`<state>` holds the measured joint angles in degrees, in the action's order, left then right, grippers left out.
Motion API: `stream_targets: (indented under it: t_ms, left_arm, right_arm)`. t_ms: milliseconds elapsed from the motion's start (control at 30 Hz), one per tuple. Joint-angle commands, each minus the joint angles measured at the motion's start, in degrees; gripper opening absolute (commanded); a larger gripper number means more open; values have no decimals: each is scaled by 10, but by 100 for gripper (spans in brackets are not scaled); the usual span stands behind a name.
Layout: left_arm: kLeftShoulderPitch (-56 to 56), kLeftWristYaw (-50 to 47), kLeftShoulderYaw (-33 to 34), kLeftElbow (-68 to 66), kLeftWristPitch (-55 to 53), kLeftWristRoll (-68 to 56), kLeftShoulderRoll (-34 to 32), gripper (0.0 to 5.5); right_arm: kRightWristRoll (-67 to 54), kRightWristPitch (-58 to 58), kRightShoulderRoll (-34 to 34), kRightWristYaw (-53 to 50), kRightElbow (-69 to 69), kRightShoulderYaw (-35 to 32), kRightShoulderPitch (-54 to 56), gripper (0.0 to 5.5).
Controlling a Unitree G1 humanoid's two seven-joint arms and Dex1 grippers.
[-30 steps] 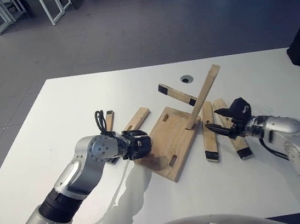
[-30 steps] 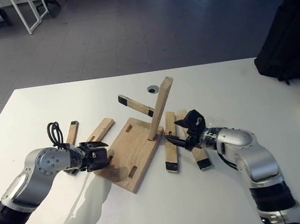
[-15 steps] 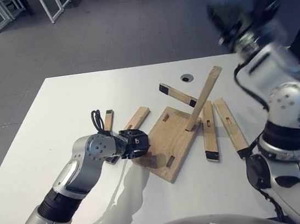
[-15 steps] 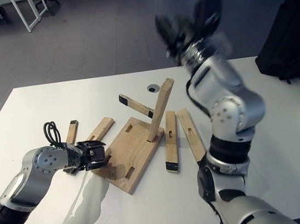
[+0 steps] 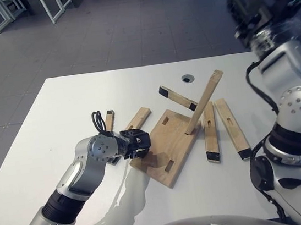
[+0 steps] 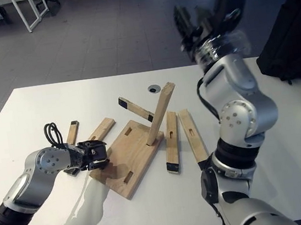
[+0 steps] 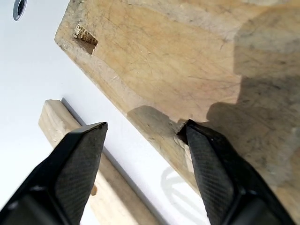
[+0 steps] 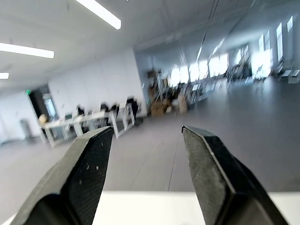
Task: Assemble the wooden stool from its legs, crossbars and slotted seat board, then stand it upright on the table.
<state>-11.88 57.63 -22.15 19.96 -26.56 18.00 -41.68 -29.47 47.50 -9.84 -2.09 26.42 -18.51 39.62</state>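
While the left hand is hovering at the left edge of the slotted seat board, its fingers are standing a little apart and gripping nothing. In the left wrist view one fingertip is touching the board's edge at a small notch, and the other is hanging over a light crossbar that is lying just beside the board. The board is resting near the middle of the white desk. One leg is standing tilted in the slot at the board's far right corner, leaning away to the right. A black-tipped piece is lying at a slant behind it. Two long pieces are lying side by side on the desk just right of the board, each with a dark end toward the robot. A short piece is lying farther left, near the left arm. The right hand is hanging high above the desk's far right side, its fingers spread wide and holding nothing, pointing out at the room.
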Motion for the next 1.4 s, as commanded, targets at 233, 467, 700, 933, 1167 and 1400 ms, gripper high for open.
stream_targets:
  t_ms: [233,467,700,933,1167,1400]
  left_arm:
    - [-60,16,97,34,-106,-124,-10,308]
    - [39,-51,103,24,-62,-81,-67,308]
    - [78,-109,57,-16,-17,-32,-58,308]
    - [87,-106,50,-28,-3,-27,-60,308]
    - [116,-48,27,-15,-29,-63,-60,308]
    - [103,-30,6,82,-136,-153,15,308]
  right_arm:
    - [16,2,-30,-7,24,-21,-137,269]
    - [16,81,-73,48,132,20,-419,346]
    - [51,69,-163,149,70,90,-497,463]
    - [102,21,-169,172,-9,148,-535,463]
    - [96,-1,-130,170,-70,125,-549,339]
    - [96,4,-128,156,-61,95,-501,210]
